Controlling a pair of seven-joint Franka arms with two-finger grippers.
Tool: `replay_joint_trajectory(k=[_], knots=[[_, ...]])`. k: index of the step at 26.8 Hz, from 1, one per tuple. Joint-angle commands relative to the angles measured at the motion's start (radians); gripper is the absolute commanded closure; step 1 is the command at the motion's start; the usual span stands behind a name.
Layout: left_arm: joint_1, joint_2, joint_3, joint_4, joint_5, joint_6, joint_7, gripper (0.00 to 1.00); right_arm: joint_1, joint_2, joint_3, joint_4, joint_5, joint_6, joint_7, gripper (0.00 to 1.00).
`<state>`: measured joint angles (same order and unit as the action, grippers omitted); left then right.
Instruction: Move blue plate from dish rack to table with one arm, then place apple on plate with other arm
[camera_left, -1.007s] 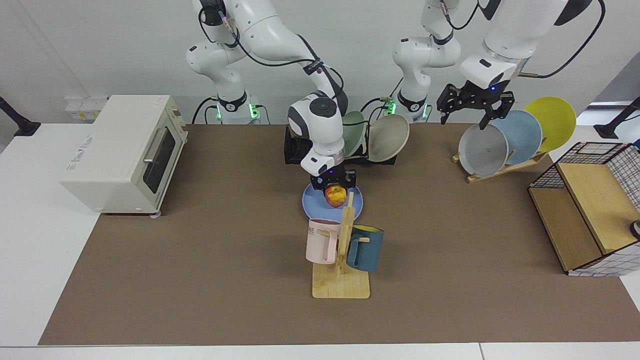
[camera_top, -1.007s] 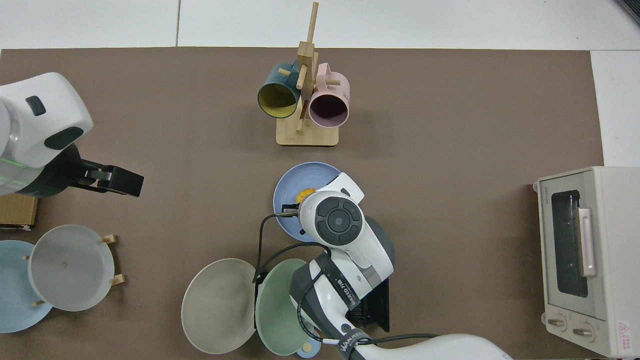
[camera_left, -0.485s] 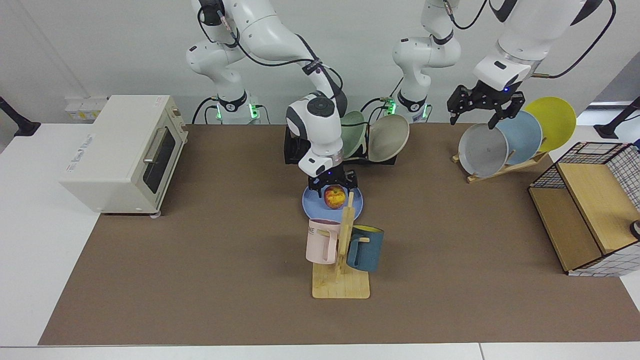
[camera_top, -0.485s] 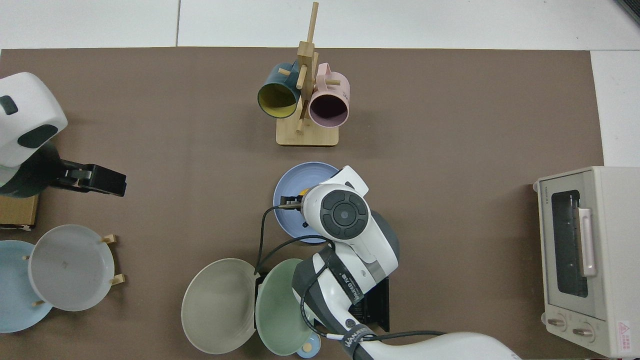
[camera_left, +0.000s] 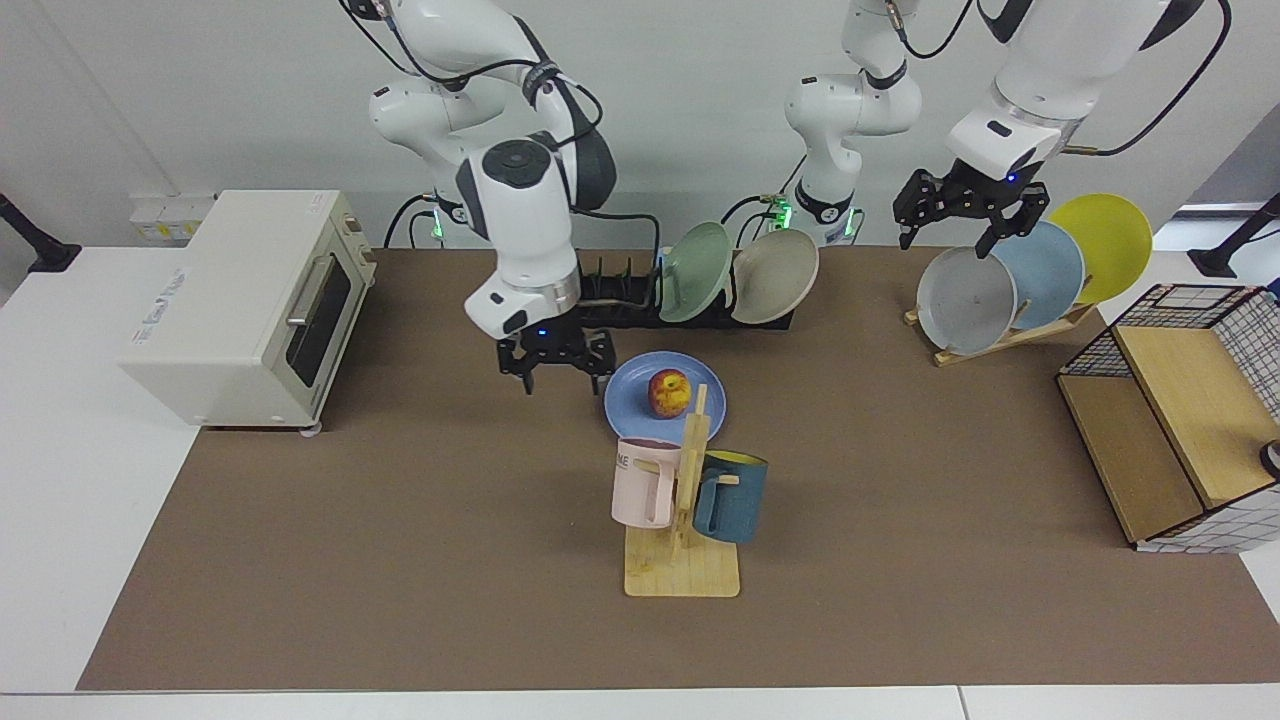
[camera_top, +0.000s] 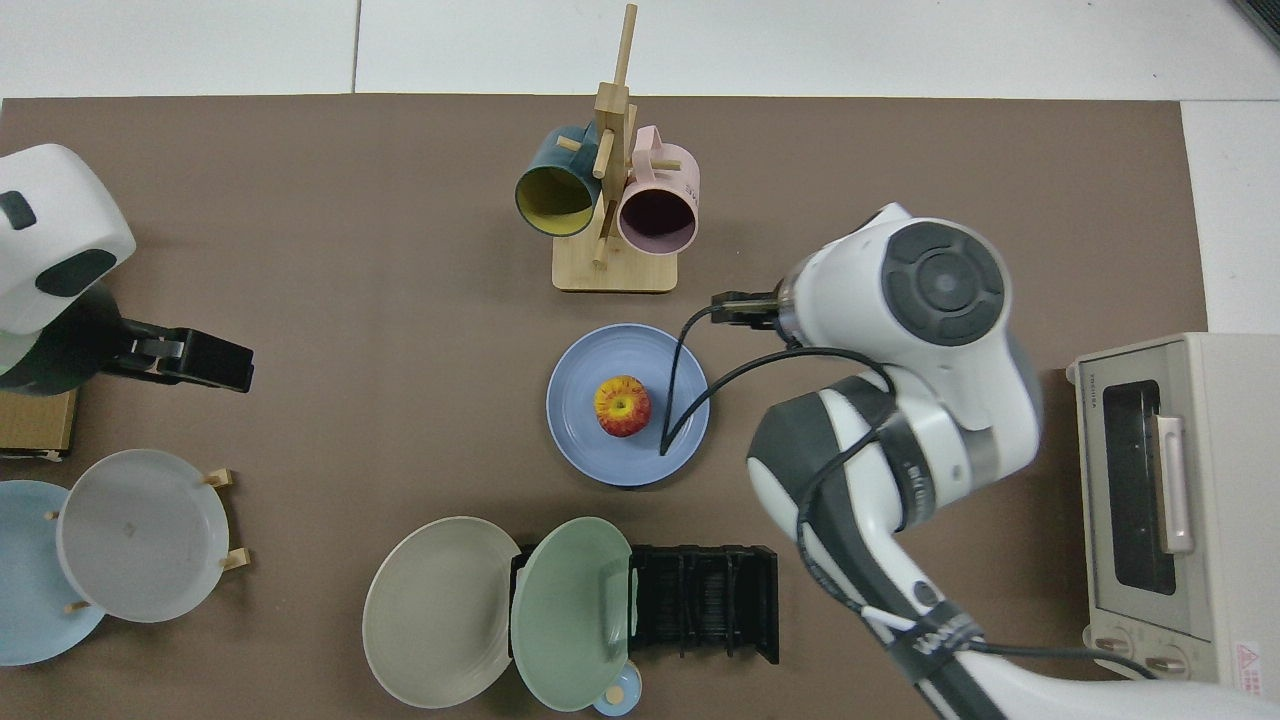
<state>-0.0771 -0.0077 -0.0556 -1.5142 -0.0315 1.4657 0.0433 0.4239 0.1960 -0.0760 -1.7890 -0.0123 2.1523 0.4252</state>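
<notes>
Resting on the blue plate (camera_left: 640, 405), the apple (camera_left: 669, 393) (beside the open right gripper (camera_left: 557, 372))

blue plate (camera_left: 640, 383): matt, smooth | apple (camera_left: 669, 392): glossy skin | table (camera_left: 400, 560): matt brown mat

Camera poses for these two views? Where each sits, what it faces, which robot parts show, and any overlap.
Facing view: sits across the table, looking at both arm bases; right pincer beside the blue plate, left pincer above the wooden plate stand.
Top view: overhead, looking straight down; the right arm's wrist beside the blue plate, left pincer at the frame edge.
Shared: the apple on the blue plate, dish rack, mug tree, toaster oven.
</notes>
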Motion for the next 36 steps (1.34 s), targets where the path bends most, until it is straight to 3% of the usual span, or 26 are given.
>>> replay_joint_trajectory(k=[1, 7, 14, 19, 36], knots=[[-0.004, -0.028, 0.013, -0.030, -0.011, 0.019, 0.007, 0.00, -0.125, -0.070, 0.015, -0.006, -0.026, -0.098, -0.176, 0.00], [-0.004, -0.037, 0.013, -0.030, -0.011, 0.005, 0.003, 0.00, -0.252, -0.164, 0.016, -0.004, -0.026, -0.230, -0.350, 0.00], [-0.004, -0.037, 0.010, -0.030, -0.010, 0.008, 0.001, 0.00, -0.321, -0.219, 0.015, 0.002, -0.026, -0.370, -0.474, 0.00], [-0.004, -0.037, 0.014, -0.029, -0.010, 0.008, 0.000, 0.00, -0.353, -0.231, 0.010, 0.086, -0.025, -0.492, -0.531, 0.00], [-0.003, -0.038, 0.019, -0.029, -0.010, 0.008, 0.000, 0.00, -0.381, -0.262, 0.013, 0.080, -0.008, -0.477, -0.539, 0.00]])
